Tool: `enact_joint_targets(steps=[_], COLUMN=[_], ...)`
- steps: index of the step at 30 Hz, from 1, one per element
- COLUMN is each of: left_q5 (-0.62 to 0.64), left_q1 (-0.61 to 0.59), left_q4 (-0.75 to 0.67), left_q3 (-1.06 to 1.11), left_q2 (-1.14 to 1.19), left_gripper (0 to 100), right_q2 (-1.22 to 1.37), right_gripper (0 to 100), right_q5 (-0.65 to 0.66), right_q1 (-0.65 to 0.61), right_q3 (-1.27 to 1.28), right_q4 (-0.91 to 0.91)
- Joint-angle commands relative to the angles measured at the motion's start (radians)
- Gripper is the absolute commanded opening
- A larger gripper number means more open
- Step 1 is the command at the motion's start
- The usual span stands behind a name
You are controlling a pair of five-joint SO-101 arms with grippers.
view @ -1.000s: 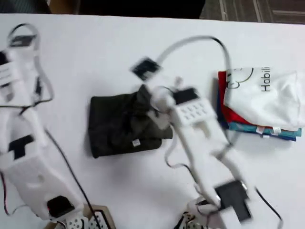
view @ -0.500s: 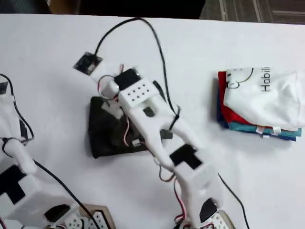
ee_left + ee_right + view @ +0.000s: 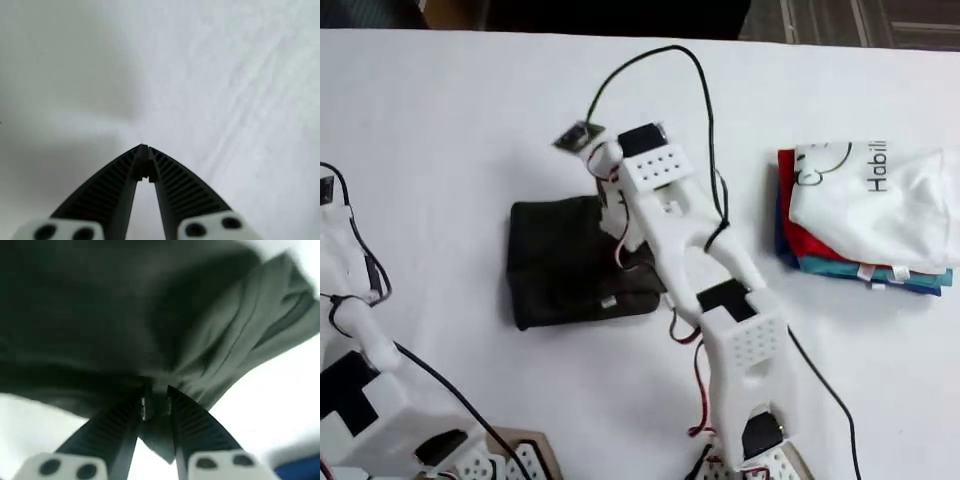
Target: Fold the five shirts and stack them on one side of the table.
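A dark grey folded shirt (image 3: 560, 265) lies flat near the middle of the white table (image 3: 470, 100), a little left of centre. The white right arm (image 3: 670, 215) stretches from the near edge out over the shirt's right side, its black cable looping toward the far side. In the right wrist view the right gripper (image 3: 156, 394) has its black ribbed fingers (image 3: 190, 425) drawn almost together, pinching a bunched fold of the dark cloth (image 3: 100, 315) at the shirt's edge, with bare table showing on both sides of the cloth

Well apart from this shirt, at the right edge of the table, sits a stack of folded shirts (image 3: 860, 215): a white printed one on top, with red, blue and teal layers showing beneath it

The white left arm (image 3: 360, 340) stands at the near left corner, away from both the dark shirt and the stack. Its left gripper (image 3: 143, 148) is pressed together, fingertips touching, holding nothing, above plain white tabletop
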Motion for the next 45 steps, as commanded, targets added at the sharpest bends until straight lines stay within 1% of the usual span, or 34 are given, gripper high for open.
enact_joint_targets(steps=[1,2,10,12,14,17,18,20,22,24,25,26,32,39,45], left_q5=[0.009,0.009,0.009,0.009,0.009,0.009,0.009,0.009,0.009,0.009,0.009,0.009,0.009,0.009,0.012], left_q1=[-0.003,-0.003,-0.003,-0.003,-0.003,0.003,0.009,0.018,0.020,0.018,0.017,0.017,0.017,0.015,0.018], left_q4=[-0.017,-0.017,-0.017,-0.017,-0.017,-0.018,-0.018,-0.018,-0.018,-0.017,-0.017,-0.015,-0.017,-0.017,-0.018], left_q3=[-0.007,-0.008,-0.010,-0.010,-0.010,-0.005,-0.004,-0.004,-0.004,-0.004,-0.002,-0.002,-0.002,-0.002,-0.005], left_q2=[-0.054,-0.054,-0.054,-0.054,-0.052,-0.052,-0.052,-0.052,-0.052,-0.052,-0.052,-0.052,-0.052,-0.052,-0.052], left_gripper=[3,3,3,3,3,3,3,3,3,3,3,3,3,3,3], right_q2=[-0.127,-0.154,-0.403,-0.460,-0.519,-0.595,-0.596,-0.564,-0.492,-0.401,-0.355,-0.309,-0.050,0.166,0.268], right_gripper=[3.3,1.8,2.8,2.8,2.8,3.0,3.1,4.3,11.3,21.1,24.5,25.3,17.5,17.3,17.0], right_q5=[0.015,0.017,0.087,0.112,0.132,0.124,0.094,-0.038,-0.146,-0.170,-0.173,-0.176,-0.176,-0.178,-0.178], right_q1=[0.019,0.022,0.038,0.050,0.059,0.059,0.059,0.065,0.062,0.047,0.041,0.038,0.031,0.061,0.061], right_q3=[0.048,0.091,0.502,0.557,0.557,0.488,0.460,0.405,0.341,0.253,0.209,0.166,-0.084,-0.344,-0.497], right_q4=[0.035,0.035,0.004,-0.025,-0.068,-0.186,-0.249,-0.351,-0.387,-0.374,-0.369,-0.364,-0.329,-0.232,-0.133])
